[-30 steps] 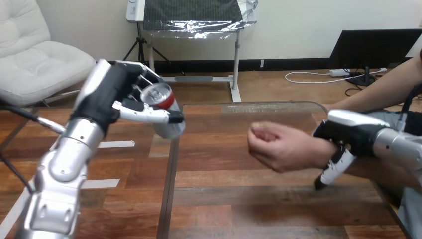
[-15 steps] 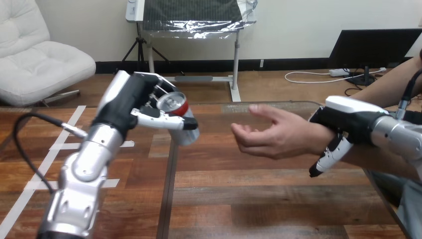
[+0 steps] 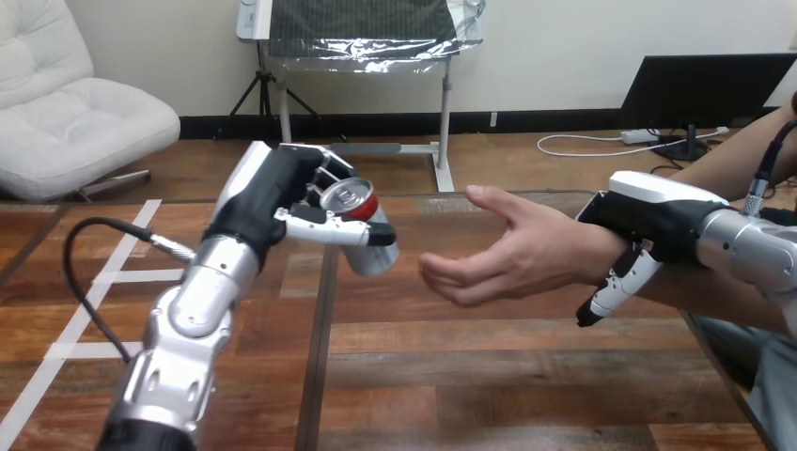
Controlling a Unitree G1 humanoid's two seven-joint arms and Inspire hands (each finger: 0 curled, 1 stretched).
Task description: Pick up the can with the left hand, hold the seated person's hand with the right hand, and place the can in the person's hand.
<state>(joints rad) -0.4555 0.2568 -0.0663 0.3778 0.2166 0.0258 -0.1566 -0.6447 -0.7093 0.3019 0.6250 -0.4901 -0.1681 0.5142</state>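
A silver can (image 3: pixel 368 237) with a red band near its top is held tilted above the table's left part, with my left hand (image 3: pixel 271 195) shut on it, thumb across its front. Just right of the can, apart from it, the person's hand (image 3: pixel 512 252) is open, fingers pointing left and palm turned toward the can. My right hand (image 3: pixel 658 224) lies over the person's wrist with its thumb (image 3: pixel 613 289) down the near side, curled round it.
The wooden table (image 3: pixel 489 376) runs from its left edge (image 3: pixel 315 376) to the right, bare below both hands. The person's forearm (image 3: pixel 742 160) comes in from the right edge.
My left hand has carried the can right and lower, closer to the person's hand. The person's hand has opened from a fist to a flat palm. My right hand stays on the wrist.
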